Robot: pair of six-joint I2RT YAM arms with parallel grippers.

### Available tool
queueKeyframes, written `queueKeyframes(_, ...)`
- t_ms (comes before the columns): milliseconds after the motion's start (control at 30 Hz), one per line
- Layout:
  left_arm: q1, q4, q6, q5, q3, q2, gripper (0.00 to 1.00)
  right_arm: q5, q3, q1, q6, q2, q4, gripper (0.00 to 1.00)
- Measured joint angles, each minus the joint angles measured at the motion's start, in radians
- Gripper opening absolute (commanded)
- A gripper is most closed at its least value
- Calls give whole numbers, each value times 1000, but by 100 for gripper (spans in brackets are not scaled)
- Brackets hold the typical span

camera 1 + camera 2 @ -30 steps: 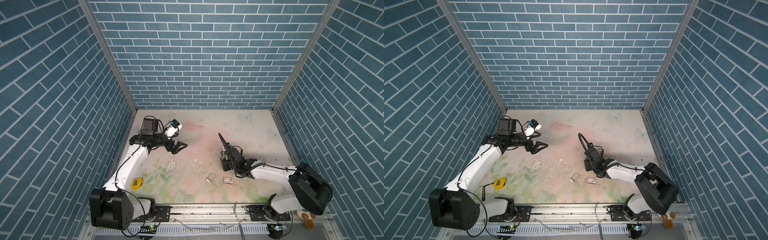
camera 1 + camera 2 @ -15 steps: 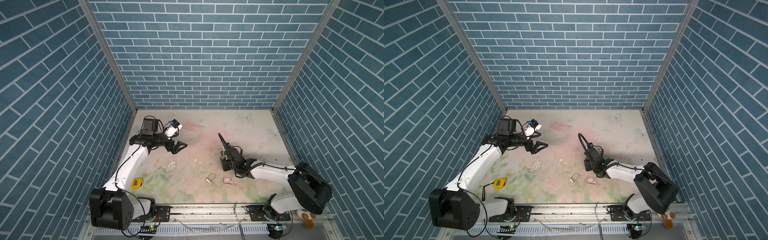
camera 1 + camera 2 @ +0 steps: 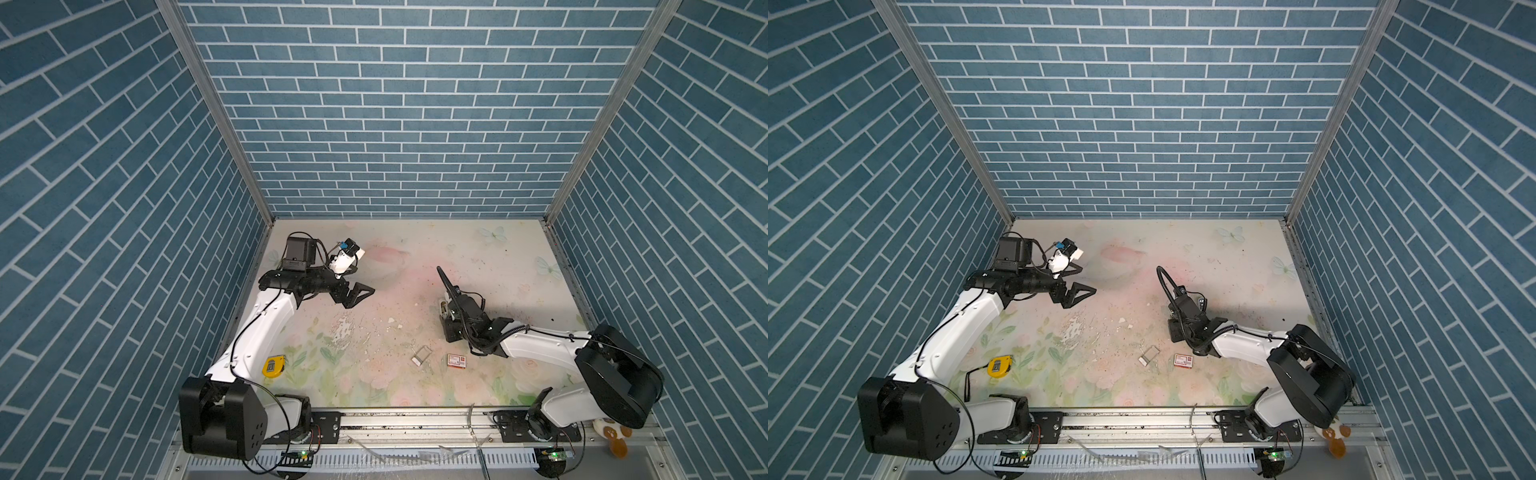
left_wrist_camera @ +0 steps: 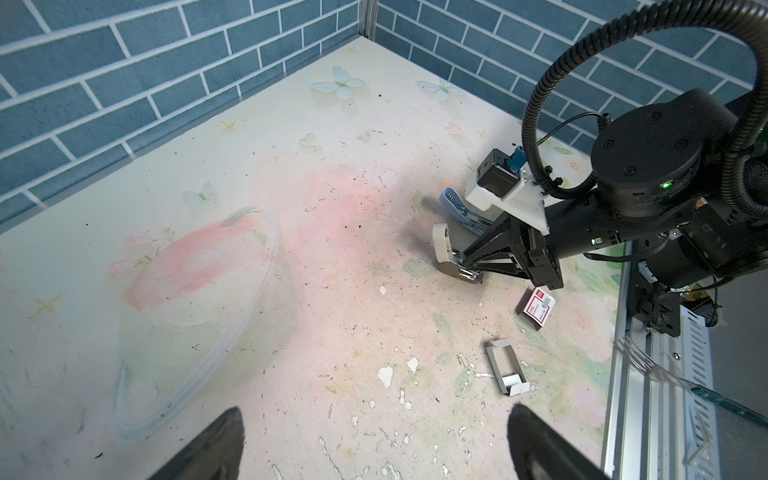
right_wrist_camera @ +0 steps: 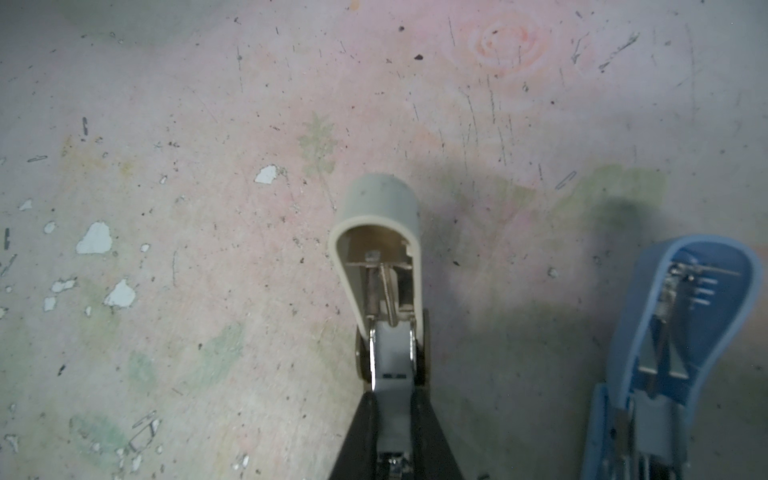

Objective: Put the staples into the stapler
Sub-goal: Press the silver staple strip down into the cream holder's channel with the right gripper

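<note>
Two staplers, one in our grip

Our right tool (image 5: 392, 401) is clamped on the cream stapler (image 5: 380, 216), which is hinged open. The blue stapler (image 5: 681, 332) lies open just beside that tool. Our left tool (image 3: 365, 281) hangs spread wide, well away. The staples (image 4: 512, 379) sit in a white tray (image 4: 496, 353) on the worktop (image 4: 291, 291), near the right tool.

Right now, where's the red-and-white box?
In both top views the red-and-white box lies front right, between the white tray and the right arm.
</note>
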Motion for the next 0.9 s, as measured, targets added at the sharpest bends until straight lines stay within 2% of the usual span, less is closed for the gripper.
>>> queueKeyframes(900, -1, -2, 0, 0, 0, -7, 100, -5, -18, 0, 0, -25, -21, 21)
